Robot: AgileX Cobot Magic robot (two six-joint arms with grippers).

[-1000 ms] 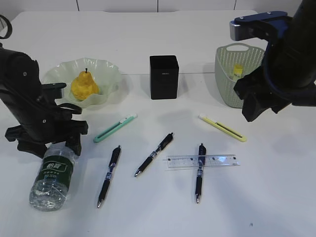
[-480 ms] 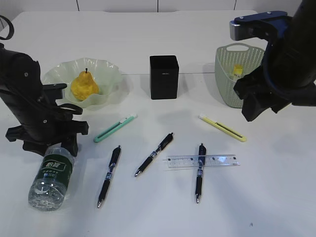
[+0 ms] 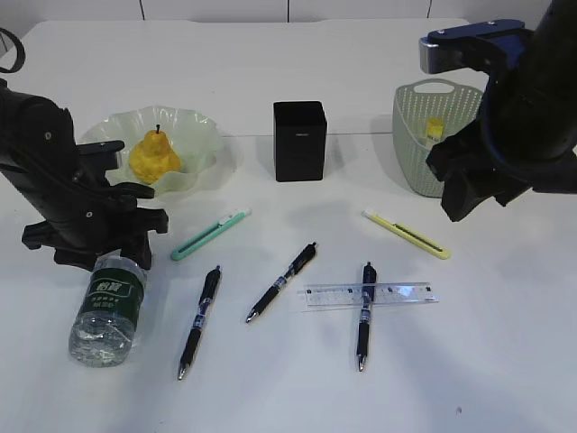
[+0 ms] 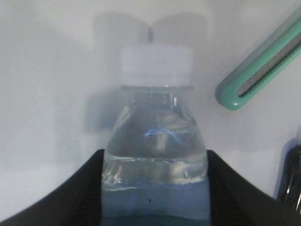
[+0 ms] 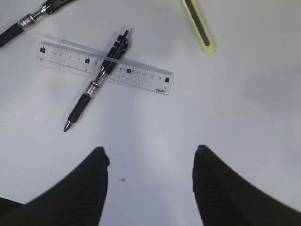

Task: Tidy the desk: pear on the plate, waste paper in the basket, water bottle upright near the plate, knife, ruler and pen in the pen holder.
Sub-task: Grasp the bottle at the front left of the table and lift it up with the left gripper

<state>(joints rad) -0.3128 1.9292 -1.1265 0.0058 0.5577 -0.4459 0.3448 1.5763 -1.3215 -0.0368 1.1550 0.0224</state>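
Taking the black pen holder (image 3: 299,140) at the centre back of the white worktop (image 3: 270,63) as our landmark, we see far to its left and nearer the camera the left gripper (image 3: 101,257), its jaws pinching the upper body of the water bottle (image 3: 109,309), which lies tilted with its base toward us; in the left wrist view the bottle fills the gap between both dark fingers (image 4: 70,197), its white cap (image 4: 156,65) pointing away. Just left of the holder sits the wavy pale green plate (image 3: 200,144) with the pear (image 3: 154,155) on it. In front of the holder and slightly left lie a mint-green utility knife (image 3: 210,234) and two black pens (image 3: 198,321) (image 3: 283,281). In front and to the right, a third pen (image 3: 364,315) crosses the clear ruler (image 3: 370,294), with a yellow utility knife (image 3: 406,234) beyond them. Right of the holder stands the sage green basket (image 3: 416,144), something yellow inside. The right gripper (image 5: 150,188) hovers in front of the basket, jaws spread and holding nothing.
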